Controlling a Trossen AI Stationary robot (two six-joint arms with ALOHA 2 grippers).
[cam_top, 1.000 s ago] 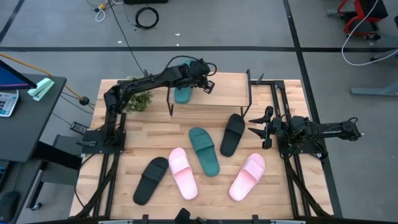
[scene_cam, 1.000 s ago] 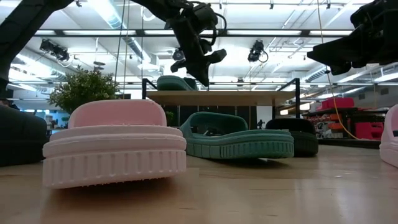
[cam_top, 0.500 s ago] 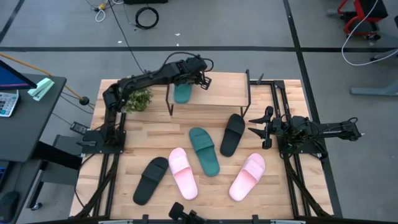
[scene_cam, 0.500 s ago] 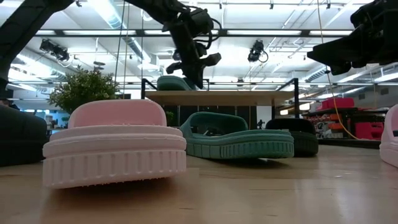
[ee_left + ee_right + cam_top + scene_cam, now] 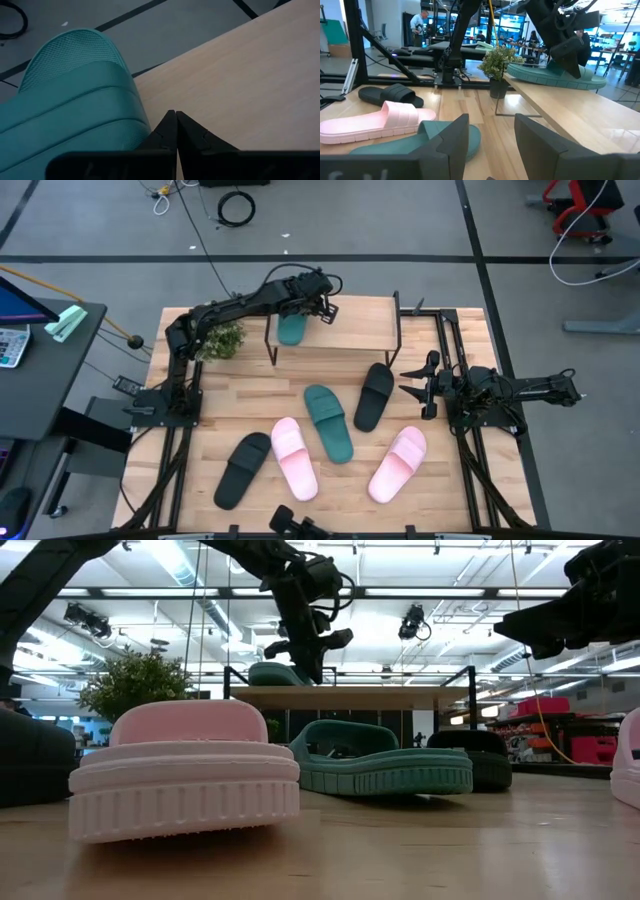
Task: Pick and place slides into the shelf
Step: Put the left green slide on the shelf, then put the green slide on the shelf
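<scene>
Shifted since a second ago: left gripper point(image 5: 318, 308), drawn in and lowered toward the shelf point(image 5: 350, 328) top, claw narrowed to fully closed, fingertips point(image 5: 175, 131) pressed together and holding nothing.

Item, teal slide on shelf point(image 5: 292, 328): lies flat on the light top board at the shelf's left end, toe overhanging the far edge (left wrist view shows the closed tips just beside its strap, on the board side).

Item, second teal slide point(image 5: 328, 422): on the table point(image 5: 230, 395) in front of the shelf, roughly central.

Item, black slide point(image 5: 374, 395): just right of the teal one, near the shelf's right legs.

Item, second black slide point(image 5: 242, 469): front left of the table.

Item, pink slide point(image 5: 294, 458): between that black slide and the central teal one, touching or nearly touching the latter.

Item, second pink slide point(image 5: 398, 464): front right, apart from the rest.

Item, right gripper point(image 5: 411, 383): waits at the table's right edge, claw partly open, empty.

Item, small potted plant point(image 5: 220, 340): left of the shelf, under the left arm.
</scene>
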